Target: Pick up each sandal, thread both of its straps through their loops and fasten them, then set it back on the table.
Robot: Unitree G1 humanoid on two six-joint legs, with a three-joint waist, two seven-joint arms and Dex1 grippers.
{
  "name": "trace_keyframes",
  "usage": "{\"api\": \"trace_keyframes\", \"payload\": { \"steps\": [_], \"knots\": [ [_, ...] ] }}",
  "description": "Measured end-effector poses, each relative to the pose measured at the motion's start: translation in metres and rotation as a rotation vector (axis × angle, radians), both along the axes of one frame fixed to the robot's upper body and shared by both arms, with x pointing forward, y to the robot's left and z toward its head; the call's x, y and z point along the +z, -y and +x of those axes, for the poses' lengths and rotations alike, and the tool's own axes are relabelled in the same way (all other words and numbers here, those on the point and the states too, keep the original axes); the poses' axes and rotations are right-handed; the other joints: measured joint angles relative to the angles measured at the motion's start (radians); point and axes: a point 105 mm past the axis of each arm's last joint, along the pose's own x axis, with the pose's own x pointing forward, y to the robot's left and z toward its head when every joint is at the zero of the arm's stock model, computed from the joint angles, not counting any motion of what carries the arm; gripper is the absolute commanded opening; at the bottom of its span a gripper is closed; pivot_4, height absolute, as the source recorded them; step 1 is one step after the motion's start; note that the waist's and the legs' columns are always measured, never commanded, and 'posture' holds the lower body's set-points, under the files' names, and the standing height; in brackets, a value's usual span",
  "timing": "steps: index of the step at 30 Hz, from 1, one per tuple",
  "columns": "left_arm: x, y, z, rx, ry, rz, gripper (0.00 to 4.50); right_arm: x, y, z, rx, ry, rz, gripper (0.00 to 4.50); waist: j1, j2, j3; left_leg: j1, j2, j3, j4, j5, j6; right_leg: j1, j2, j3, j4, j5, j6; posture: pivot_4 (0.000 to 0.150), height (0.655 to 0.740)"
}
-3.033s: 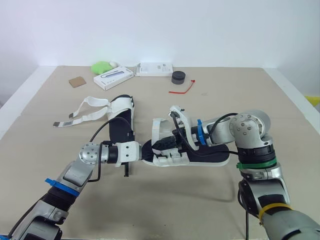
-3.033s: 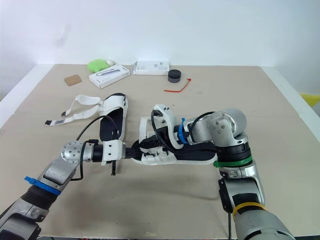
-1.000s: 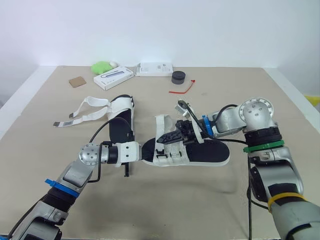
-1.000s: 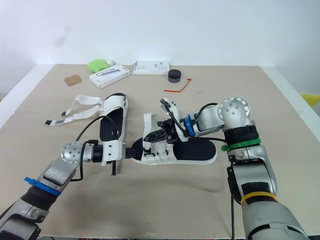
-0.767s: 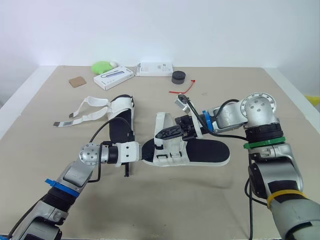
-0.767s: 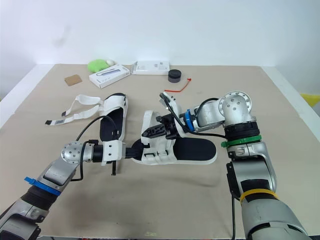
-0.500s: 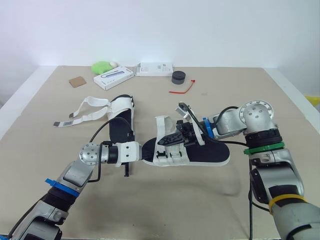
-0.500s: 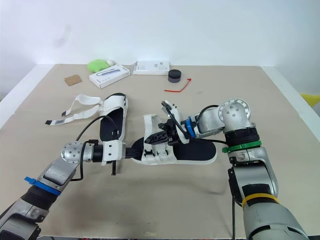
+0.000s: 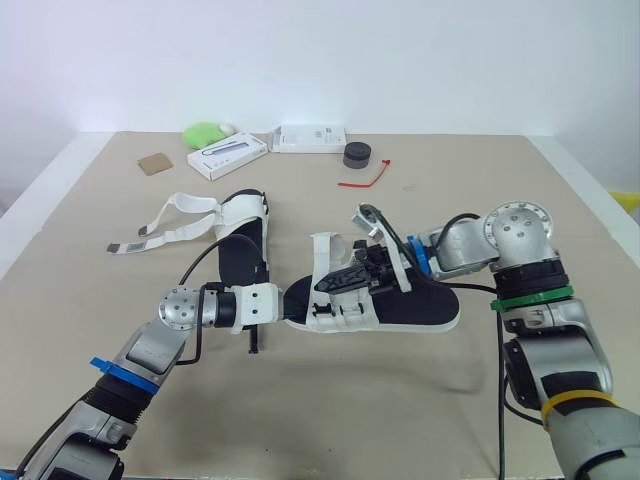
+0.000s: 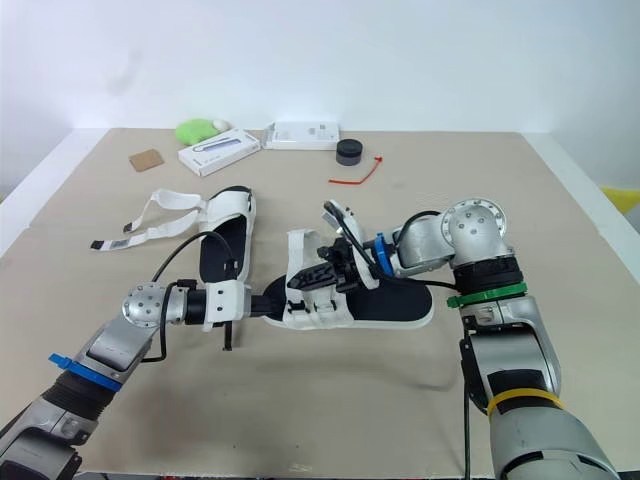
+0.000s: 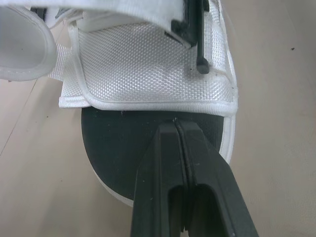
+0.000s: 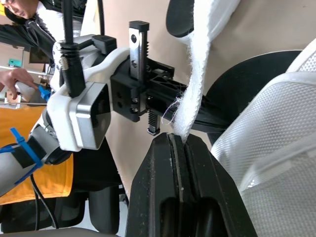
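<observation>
- Across mid-table point(image 9: 330, 400), same spot for the sandal point(image 9: 420, 305) as three seconds back; no shift of sole or toe.
- Since then, right gripper point(image 9: 325, 285) up from low among the forefoot straps, raised with the strap point(image 9: 322, 250), then lowered a little over the last second; barely any change from half a second ago.
- Right fingers clenched on that white strap, pinched at the tips, strap standing up from the forefoot.
- Left gripper point(image 9: 302, 296) unmoved, fingers pressed together with no gap, tips over the black footbed at the toe end.
- Sandal flat on its sole, long axis crosswise to the robot, toe toward the left gripper, heel toward the robot's right.
- Second sandal point(image 9: 242, 240) just beyond on the left, long axis running away from the robot, straps splayed open.
</observation>
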Motion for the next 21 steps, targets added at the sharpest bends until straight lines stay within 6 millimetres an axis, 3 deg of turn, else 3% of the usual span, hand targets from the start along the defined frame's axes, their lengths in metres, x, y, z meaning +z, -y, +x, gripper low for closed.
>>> {"api": "trace_keyframes", "payload": {
  "steps": [21],
  "knots": [
    [0.000, 0.000, 0.000, 0.001, 0.002, 0.003, 0.00, -0.016, 0.008, 0.010, -0.096, -0.005, -0.056, 0.07, 0.000, 0.001, -0.001, 0.000, 0.000, 0.000, 0.000, 0.000, 0.000, 0.000, 0.002, 0.000, 0.000, -0.002, 0.003, 0.150, 0.7400]
  ]
}}
